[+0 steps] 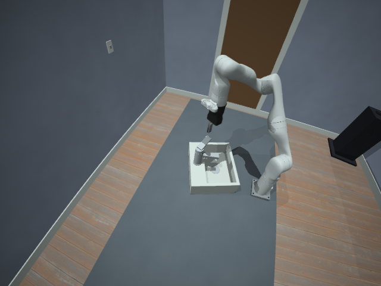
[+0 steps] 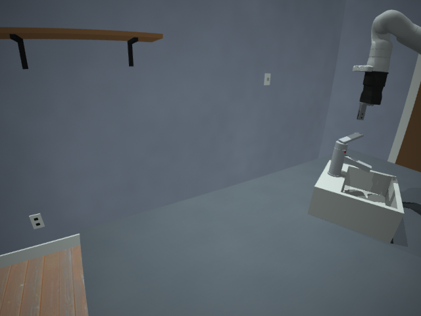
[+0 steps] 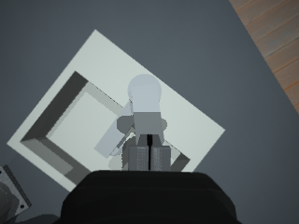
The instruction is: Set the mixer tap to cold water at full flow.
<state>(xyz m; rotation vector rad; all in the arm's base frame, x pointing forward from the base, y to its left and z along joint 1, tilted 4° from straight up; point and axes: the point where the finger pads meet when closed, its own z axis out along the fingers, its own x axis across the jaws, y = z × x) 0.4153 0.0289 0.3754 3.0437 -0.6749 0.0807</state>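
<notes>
A grey mixer tap (image 1: 198,155) stands at the middle of the left rim of a white basin (image 1: 214,167). Its lever (image 1: 205,142) is lifted and turned to one side of the spout (image 2: 358,164). A red dot (image 2: 345,151) shows on the tap body in the exterior view; I see no blue dot. My gripper (image 1: 209,128) is shut and empty, pointing down, a short way above the lever's outer end without touching it. In the wrist view the shut fingers (image 3: 149,151) hang over the lever (image 3: 146,105), and the spout (image 3: 112,140) runs off to the lower left.
The basin (image 2: 356,200) sits on a grey mat, with the arm's base plate (image 1: 261,190) just to its right. A black stand (image 1: 356,135) is at the far right by the wall. A brown door (image 1: 255,49) is behind the arm.
</notes>
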